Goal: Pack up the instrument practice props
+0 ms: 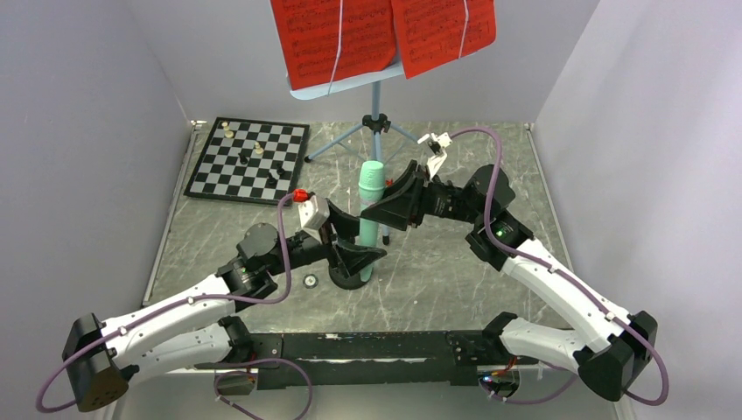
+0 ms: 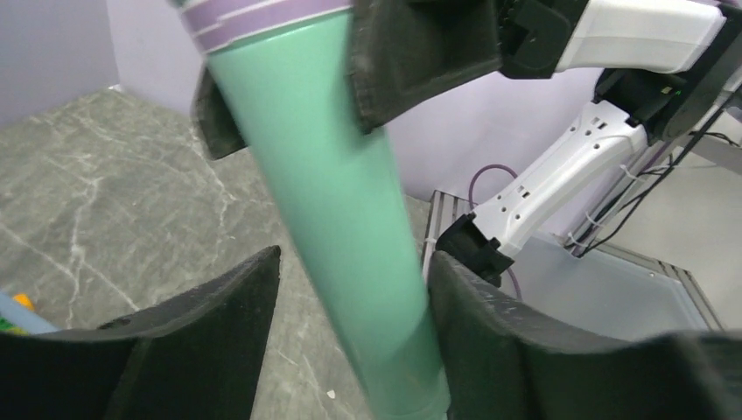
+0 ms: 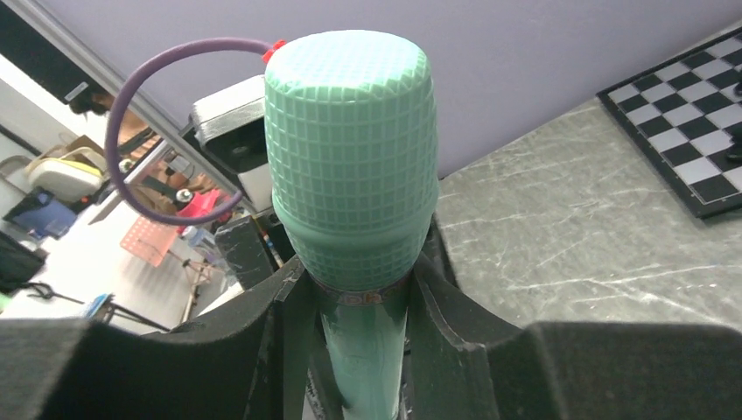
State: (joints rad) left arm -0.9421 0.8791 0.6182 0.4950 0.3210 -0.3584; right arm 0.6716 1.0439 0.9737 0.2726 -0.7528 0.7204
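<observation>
Down at the near edge, two white arms reach in over the grey desk (image 1: 437,280) and meet in the middle. Between them stands the mint-green toy microphone (image 1: 371,206), upright, with its bottom end in the air, well above the small black round-base mic stand (image 1: 347,282). The right gripper (image 3: 359,289) is pinching the microphone just under its bumpy head. The left gripper (image 2: 352,261) sits lower down, with its fingers spread on both sides of the handle, and I can see a gap on at least one side. Farther back is the light blue music stand (image 1: 376,122) on its tripod, with the red sheet-music pages (image 1: 332,39) resting on it. To its left, a chessboard (image 1: 249,159) with a few pieces lies flat on the desk.
</observation>
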